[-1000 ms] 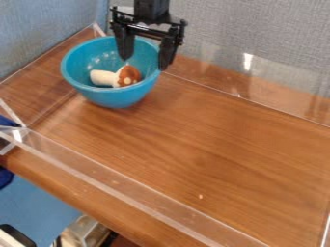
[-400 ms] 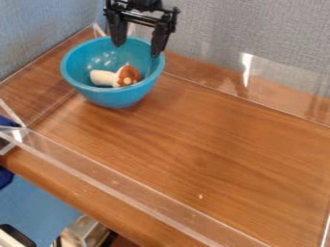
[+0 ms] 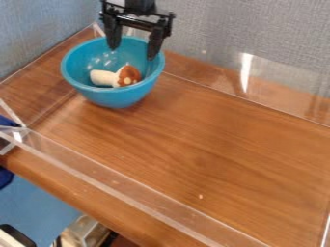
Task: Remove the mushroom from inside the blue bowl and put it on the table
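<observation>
The blue bowl (image 3: 108, 85) stands at the back left of the table (image 3: 206, 145). Inside it the mushroom (image 3: 114, 76) lies on its side, cream stem to the left and orange-brown cap to the right. My gripper (image 3: 135, 42) hangs pointing down over the bowl's far right rim, just above and to the right of the mushroom. Its two dark fingers stand apart, open, with nothing between them.
Low clear acrylic walls (image 3: 77, 159) run along the table's edges, with a taller clear panel (image 3: 277, 82) at the back right. A grey-blue fabric backdrop (image 3: 245, 29) rises behind the table.
The gripper has shifted left, from over the bowl's right edge toward its far rim, and has rolled slightly. It stays open. Bowl and mushroom have not moved.
</observation>
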Available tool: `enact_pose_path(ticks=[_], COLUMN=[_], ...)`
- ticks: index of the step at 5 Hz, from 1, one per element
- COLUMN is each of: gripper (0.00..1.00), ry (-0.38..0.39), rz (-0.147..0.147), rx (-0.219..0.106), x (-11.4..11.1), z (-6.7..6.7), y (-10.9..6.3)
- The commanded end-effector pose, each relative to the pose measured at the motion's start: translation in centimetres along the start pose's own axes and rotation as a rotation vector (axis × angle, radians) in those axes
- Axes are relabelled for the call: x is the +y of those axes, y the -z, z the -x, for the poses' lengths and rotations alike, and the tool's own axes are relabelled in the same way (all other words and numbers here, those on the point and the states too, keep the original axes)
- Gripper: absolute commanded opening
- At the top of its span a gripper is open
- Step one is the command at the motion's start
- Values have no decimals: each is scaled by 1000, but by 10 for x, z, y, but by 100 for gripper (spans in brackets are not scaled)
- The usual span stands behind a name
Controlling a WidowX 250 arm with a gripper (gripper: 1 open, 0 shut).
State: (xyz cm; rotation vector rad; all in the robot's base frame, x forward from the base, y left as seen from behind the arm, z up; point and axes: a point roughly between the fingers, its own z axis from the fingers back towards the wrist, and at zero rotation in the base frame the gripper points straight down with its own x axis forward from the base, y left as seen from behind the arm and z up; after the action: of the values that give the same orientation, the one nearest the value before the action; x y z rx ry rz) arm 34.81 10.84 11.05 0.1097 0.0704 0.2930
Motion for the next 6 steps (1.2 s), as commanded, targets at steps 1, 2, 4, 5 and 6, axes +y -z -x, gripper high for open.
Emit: enact_pose_path(ticks=[1, 2, 4, 5, 6], gripper=[100, 100, 100, 100, 0], ry=[1, 50, 21, 61, 100], rz=[-14, -20, -49, -66, -75], rx=[-61, -71, -64, -67, -70], x=[16, 21, 46, 58, 70], z=[-14, -23, -22, -21, -18], y=[-3, 9, 25, 29, 31])
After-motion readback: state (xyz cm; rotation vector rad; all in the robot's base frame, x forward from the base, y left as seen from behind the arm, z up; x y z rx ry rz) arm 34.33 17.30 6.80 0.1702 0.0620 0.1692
